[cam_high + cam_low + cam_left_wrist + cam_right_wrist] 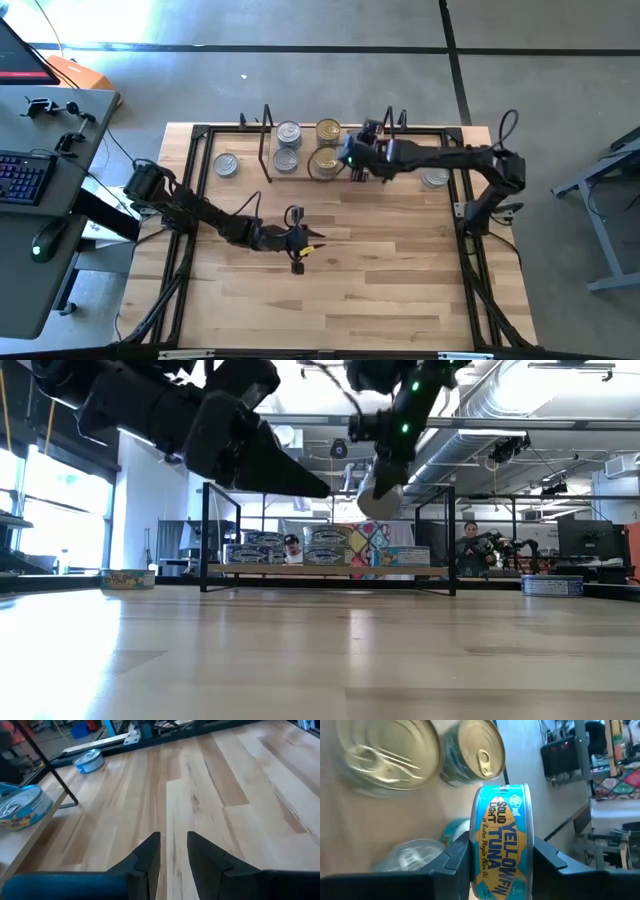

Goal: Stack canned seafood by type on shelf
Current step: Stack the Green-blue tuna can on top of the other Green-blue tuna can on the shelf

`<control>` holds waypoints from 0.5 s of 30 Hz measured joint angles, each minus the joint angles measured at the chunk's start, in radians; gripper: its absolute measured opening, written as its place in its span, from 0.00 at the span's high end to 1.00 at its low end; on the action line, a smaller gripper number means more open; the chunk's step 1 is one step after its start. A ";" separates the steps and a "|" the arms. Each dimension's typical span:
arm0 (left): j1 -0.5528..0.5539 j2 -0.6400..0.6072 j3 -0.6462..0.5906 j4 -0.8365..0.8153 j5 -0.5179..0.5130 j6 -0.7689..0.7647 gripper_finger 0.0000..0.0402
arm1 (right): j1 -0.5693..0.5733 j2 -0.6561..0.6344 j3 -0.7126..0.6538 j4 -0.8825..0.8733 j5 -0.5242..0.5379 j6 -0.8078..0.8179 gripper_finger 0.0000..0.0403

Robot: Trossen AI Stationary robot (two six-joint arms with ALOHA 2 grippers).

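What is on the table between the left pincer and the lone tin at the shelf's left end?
Nothing: in the high view, only bare table lies between the left pincer and that tin; the pincer holds nothing.

the light-wood desk (380,270) carries the shelf (300,180) under the right tool (352,160), with several tins on it. one tin (227,165) lies beyond the shelf's far end, another (436,178) behind the tool.

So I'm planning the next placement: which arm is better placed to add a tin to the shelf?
Right. The right gripper already grips a yellowfin tuna tin over the shelf; the left gripper is empty above bare table.
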 joint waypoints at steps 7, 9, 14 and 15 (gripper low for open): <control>-0.007 0.002 0.000 0.006 -0.002 0.014 0.78 | -0.095 0.076 -0.001 0.009 -0.079 -0.086 0.70; -0.007 0.002 0.000 0.013 -0.002 0.013 0.78 | -0.110 0.093 -0.001 0.002 -0.079 -0.091 0.70; -0.007 0.002 0.000 0.012 -0.002 0.013 0.78 | -0.135 0.119 -0.001 -0.024 -0.076 -0.091 0.70; -0.007 0.002 0.000 0.011 -0.002 0.013 0.78 | -0.138 0.122 -0.002 -0.025 -0.075 -0.090 0.70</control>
